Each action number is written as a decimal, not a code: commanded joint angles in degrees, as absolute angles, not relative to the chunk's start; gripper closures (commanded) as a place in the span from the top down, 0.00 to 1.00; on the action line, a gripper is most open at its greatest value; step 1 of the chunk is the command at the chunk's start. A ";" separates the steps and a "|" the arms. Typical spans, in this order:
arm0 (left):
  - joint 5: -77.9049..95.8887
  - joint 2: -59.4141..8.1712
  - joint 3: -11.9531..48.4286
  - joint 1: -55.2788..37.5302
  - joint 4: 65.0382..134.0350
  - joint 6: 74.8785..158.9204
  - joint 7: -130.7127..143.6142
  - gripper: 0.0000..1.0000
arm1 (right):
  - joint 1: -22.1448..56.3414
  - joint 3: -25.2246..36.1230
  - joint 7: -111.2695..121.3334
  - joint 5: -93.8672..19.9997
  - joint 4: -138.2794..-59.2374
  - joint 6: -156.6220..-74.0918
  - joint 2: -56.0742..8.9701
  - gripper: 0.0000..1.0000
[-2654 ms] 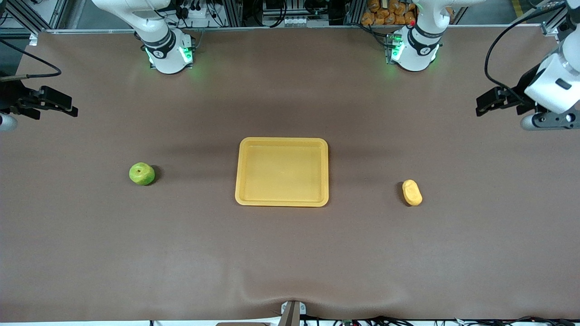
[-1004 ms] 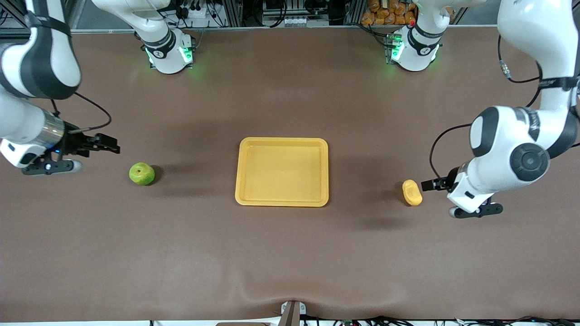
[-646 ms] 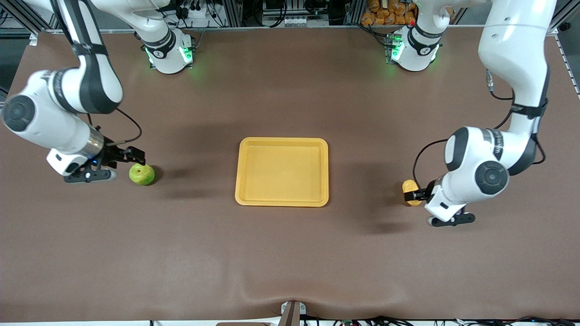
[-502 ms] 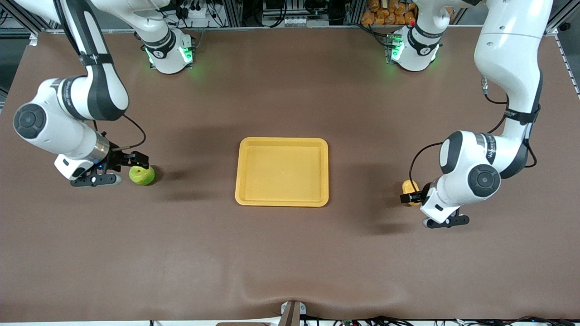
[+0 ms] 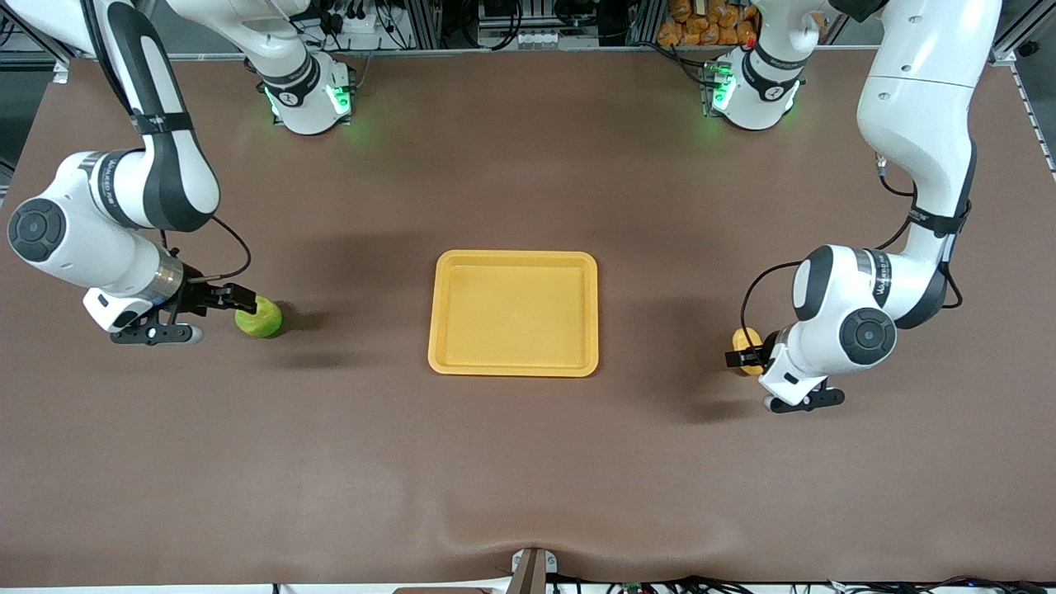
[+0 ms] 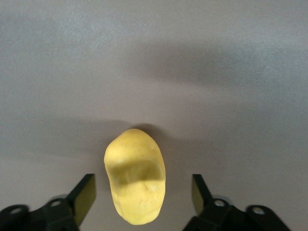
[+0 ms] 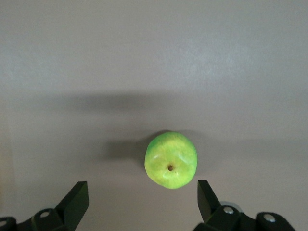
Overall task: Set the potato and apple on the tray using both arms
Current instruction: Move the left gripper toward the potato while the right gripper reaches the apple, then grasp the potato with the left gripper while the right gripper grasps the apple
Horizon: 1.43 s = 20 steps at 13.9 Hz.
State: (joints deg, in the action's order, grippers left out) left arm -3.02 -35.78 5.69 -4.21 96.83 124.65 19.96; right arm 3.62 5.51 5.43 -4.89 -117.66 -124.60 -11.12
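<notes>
The yellow-orange potato (image 5: 745, 337) lies on the table toward the left arm's end, beside the yellow tray (image 5: 511, 313). My left gripper (image 5: 745, 355) is low over it and open. In the left wrist view the potato (image 6: 136, 175) sits between the fingers (image 6: 85, 196), with a gap on each side of it. The green apple (image 5: 264, 318) rests toward the right arm's end. My right gripper (image 5: 241, 304) is well above the apple and open. Its wrist view shows the apple (image 7: 171, 160) stem-up, just ahead of the fingertips (image 7: 79, 192) and off-centre toward one of them.
The tray sits mid-table with nothing in it. A brown mat (image 5: 528, 462) covers the table. Both arm bases (image 5: 309, 95) glow green along the table edge farthest from the front camera.
Both arms swung in from the table ends and came down toward the fruits. The left fingers have come down to just above the potato and narrowed somewhat. The right gripper is still well above the apple.
</notes>
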 commanded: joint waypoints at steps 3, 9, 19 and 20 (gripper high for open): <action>-4.12 -36.38 5.27 -5.01 97.82 124.98 22.85 0.82 | -1.93 5.01 11.25 -5.53 -118.30 -123.66 -11.16 1.00; -9.40 -37.00 5.54 -6.59 97.73 124.89 28.91 0.71 | -2.02 5.01 11.87 -5.54 -121.46 -125.14 -10.98 1.00; -9.58 -36.30 5.71 -7.12 95.72 123.23 28.92 0.10 | 1.23 4.92 10.47 -5.54 -124.45 -135.07 -14.23 1.00; -9.58 -36.30 5.71 -7.90 94.49 121.48 29.00 0.09 | 1.32 5.01 9.41 -5.54 -124.45 -136.04 -14.76 1.00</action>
